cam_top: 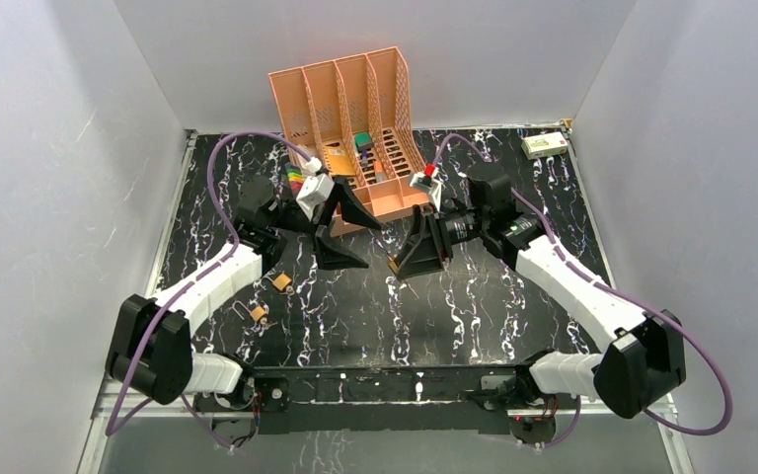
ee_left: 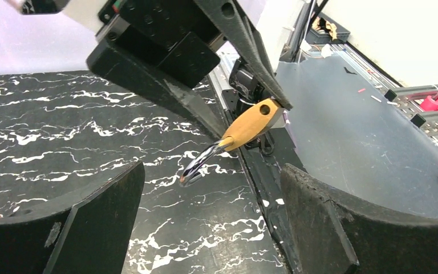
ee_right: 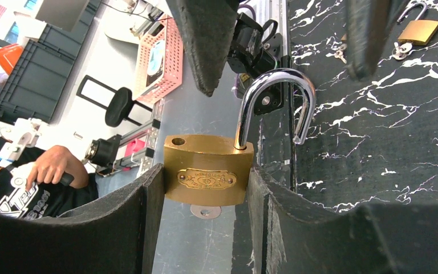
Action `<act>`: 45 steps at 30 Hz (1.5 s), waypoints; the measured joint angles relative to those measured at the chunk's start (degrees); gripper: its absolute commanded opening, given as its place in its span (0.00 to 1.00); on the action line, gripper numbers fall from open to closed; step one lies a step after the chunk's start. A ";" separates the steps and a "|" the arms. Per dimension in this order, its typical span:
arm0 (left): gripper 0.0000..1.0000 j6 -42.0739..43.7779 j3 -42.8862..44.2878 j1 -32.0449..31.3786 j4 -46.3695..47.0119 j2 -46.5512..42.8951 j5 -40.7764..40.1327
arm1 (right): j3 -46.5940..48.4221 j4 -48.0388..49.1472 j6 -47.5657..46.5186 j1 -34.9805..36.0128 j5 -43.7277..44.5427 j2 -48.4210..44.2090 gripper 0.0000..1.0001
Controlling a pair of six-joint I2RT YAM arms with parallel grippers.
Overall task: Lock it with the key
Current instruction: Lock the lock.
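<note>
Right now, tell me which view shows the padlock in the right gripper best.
Right wrist view: the padlock sits large in the right gripper, shackle open. Left wrist view shows it obliquely; the top view, only a speck.

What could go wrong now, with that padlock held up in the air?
1. The right gripper pinches the padlock only by its sides; a push on the open shackle might twist it loose.
2. The key barely peeks out below the body, so the open left gripper could miss it or knock it.
</note>
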 measured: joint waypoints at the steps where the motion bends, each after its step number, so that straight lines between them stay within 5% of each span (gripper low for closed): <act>1: 0.85 -0.13 0.00 0.00 0.13 0.00 0.52 | 0.28 0.02 -0.02 0.00 -0.02 0.48 0.28; 7: 0.63 -0.61 0.02 0.00 0.81 1.07 2.14 | 1.29 0.37 0.02 0.17 -0.22 2.82 0.28; 16: 0.45 -0.87 0.09 -0.04 0.98 2.82 2.67 | 1.29 1.33 0.26 0.55 -0.20 3.78 0.27; 17: 0.38 -0.90 0.09 -0.04 0.96 2.84 2.69 | 1.29 1.46 0.31 0.59 -0.20 3.82 0.27; 19: 0.01 -0.85 0.11 -0.04 0.94 2.91 2.67 | 1.29 1.60 0.48 0.68 -0.28 3.89 0.27; 31: 0.00 -0.79 0.35 -0.04 1.20 2.93 2.97 | 1.31 1.90 0.92 0.94 -0.94 4.24 0.28; 38: 0.00 -0.79 0.28 0.13 1.11 1.86 -1.84 | 4.68 -2.27 -1.05 0.85 1.51 4.76 0.97; 45: 0.00 -0.76 -2.89 -0.31 0.79 -1.77 -16.74 | 7.02 -4.28 -2.19 -0.20 18.47 1.29 0.99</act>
